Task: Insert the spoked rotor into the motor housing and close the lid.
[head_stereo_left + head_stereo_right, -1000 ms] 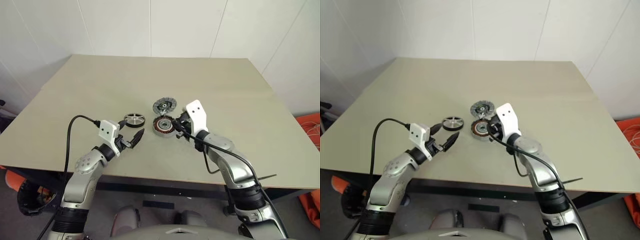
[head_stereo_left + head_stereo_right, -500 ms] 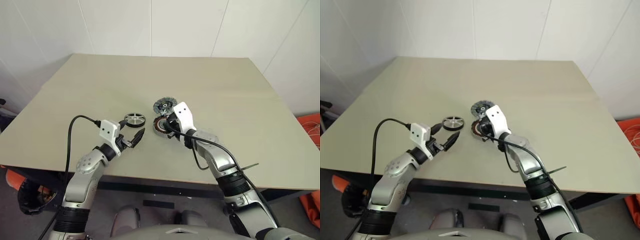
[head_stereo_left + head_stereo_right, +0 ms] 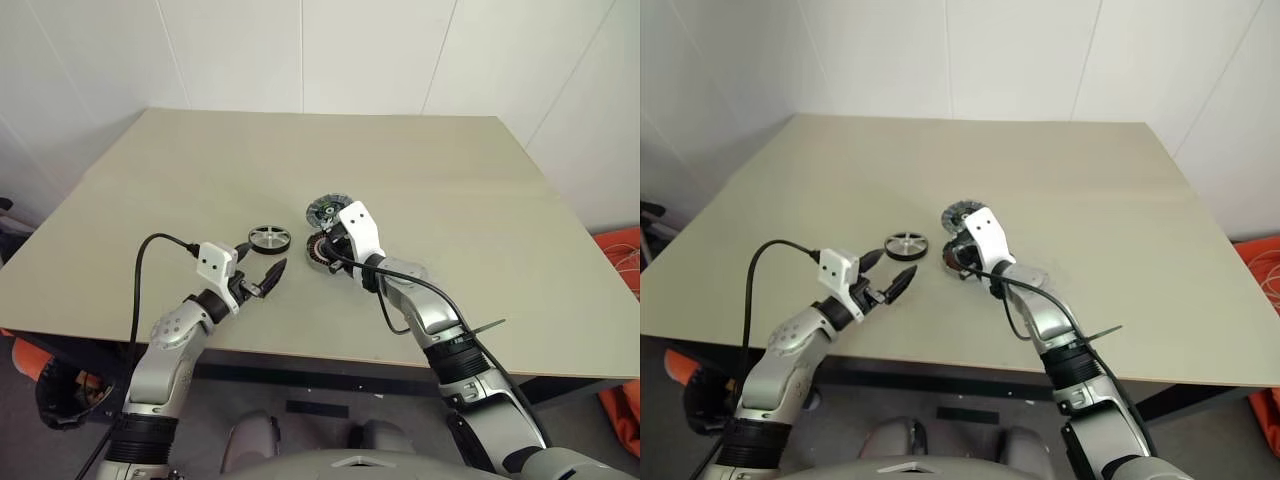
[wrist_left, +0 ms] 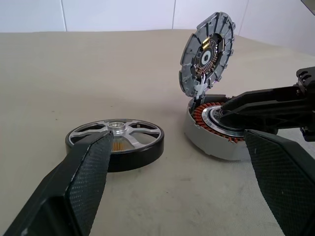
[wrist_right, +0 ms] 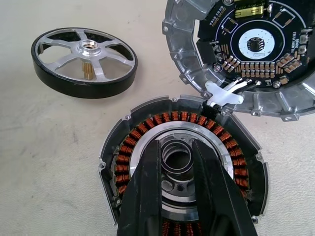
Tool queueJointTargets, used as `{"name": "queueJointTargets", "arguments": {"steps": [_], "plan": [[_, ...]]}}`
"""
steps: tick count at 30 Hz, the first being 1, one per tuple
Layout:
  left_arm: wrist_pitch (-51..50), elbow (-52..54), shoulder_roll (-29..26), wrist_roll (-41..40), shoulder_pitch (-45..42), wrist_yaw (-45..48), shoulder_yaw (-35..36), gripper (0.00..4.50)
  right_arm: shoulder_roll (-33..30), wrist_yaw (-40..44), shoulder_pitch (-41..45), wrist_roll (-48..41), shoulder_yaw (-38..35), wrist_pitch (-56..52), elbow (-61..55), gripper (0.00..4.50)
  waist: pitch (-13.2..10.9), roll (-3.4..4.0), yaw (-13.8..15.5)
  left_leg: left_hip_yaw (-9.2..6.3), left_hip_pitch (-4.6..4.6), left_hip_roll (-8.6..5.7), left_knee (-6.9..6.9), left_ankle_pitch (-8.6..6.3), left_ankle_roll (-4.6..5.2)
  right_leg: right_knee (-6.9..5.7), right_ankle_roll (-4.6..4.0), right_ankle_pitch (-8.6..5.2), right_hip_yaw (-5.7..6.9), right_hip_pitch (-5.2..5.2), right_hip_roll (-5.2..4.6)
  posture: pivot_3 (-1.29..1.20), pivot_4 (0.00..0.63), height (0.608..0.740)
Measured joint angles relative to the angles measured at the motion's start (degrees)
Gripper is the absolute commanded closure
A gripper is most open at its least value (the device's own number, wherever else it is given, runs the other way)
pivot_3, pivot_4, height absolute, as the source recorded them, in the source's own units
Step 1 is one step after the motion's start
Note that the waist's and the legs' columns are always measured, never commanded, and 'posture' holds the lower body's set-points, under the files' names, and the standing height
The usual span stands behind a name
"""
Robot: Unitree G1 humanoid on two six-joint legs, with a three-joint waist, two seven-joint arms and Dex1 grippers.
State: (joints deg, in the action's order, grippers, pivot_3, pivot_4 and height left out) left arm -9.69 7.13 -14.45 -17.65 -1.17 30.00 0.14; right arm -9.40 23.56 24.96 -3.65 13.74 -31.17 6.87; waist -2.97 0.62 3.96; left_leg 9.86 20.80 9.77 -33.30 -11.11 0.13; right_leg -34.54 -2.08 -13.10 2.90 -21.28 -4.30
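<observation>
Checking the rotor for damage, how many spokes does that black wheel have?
6, spread evenly around the hub of the spoked rotor, lying flat on the table beside the motor housing; none appear hidden.

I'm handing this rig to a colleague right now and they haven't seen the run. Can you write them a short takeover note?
Left gripper: open, level above the table, with the spoked rotor lying flat just ahead between its fingers, not gripped.
Right gripper: fingers down inside the motor housing, set either side of a small metal ring at its centre; grip on the ring unclear.
Lid: swung open, standing up from the housing's far rim.
Done: lid is open.
Left: withdraw the right gripper from the housing, pick up the rotor, seat it in the housing, close the lid.
</observation>
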Motion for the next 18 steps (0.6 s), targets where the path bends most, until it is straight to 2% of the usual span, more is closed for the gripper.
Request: {"name": "queueJointTargets", "arguments": {"steps": [4,7,11,16,17,18], "plan": [[0.65,-0.52,0.09,0.02,0.0,0.03,-0.03,0.0,-0.02,0.07,0.0,0.21,-0.05,0.22,0.05,1.51,0.0,0.0,0.0,0.0,-0.13,0.04,0.01,0.0,0.0,-0.18,-0.1,-0.07,0.0,0.0,0.01,0.0,0.0,0.74],[0.97,-0.77,0.2,0.05,0.06,0.02,-0.15,0.0,-0.19,0.13,-0.06,0.06,-0.59,0.0,-1.03,1.51,-0.01,0.0,0.0,0.0,-0.14,0.04,0.01,0.01,-0.02,-0.2,-0.09,-0.08,0.0,0.01,0.01,0.0,0.0,0.74],[1.23,-1.36,0.2,0.09,0.11,0.11,-0.19,0.0,-0.27,1.15,-0.24,-2.02,-2.83,-2.02,-6.43,2.48,-0.01,0.0,0.02,-0.01,-0.14,0.04,0.03,0.01,-0.01,-0.19,-0.1,-0.08,0.0,0.0,0.01,0.0,0.0,0.74],[1.97,-2.24,0.17,0.08,0.1,0.92,-0.2,0.0,-0.16,1.33,-0.66,-3.22,-3.4,-4.73,-10.17,4.21,-0.01,-0.01,0.03,-0.01,-0.14,0.04,0.04,0.01,-0.01,-0.19,-0.13,-0.1,0.0,0.0,0.01,0.0,0.0,0.74],[2.12,-2.35,0.17,0.08,0.1,0.99,-0.19,0.0,-0.06,1.24,-0.81,-3.22,-3.33,-5.05,-10.15,4.46,-0.01,-0.01,0.03,0.0,-0.15,0.04,0.04,0.01,-0.01,-0.19,-0.13,-0.1,0.0,0.0,0.01,0.0,0.0,0.74],[2.29,-2.46,0.16,0.08,0.1,1.01,-0.18,0.0,0.09,1.11,-0.89,-3.19,-3.24,-5.2,-10.09,4.46,-0.01,-0.01,0.03,0.0,-0.15,0.04,0.04,0.01,-0.01,-0.2,-0.13,-0.1,0.0,0.0,0.01,0.0,0.0,0.74]]}}
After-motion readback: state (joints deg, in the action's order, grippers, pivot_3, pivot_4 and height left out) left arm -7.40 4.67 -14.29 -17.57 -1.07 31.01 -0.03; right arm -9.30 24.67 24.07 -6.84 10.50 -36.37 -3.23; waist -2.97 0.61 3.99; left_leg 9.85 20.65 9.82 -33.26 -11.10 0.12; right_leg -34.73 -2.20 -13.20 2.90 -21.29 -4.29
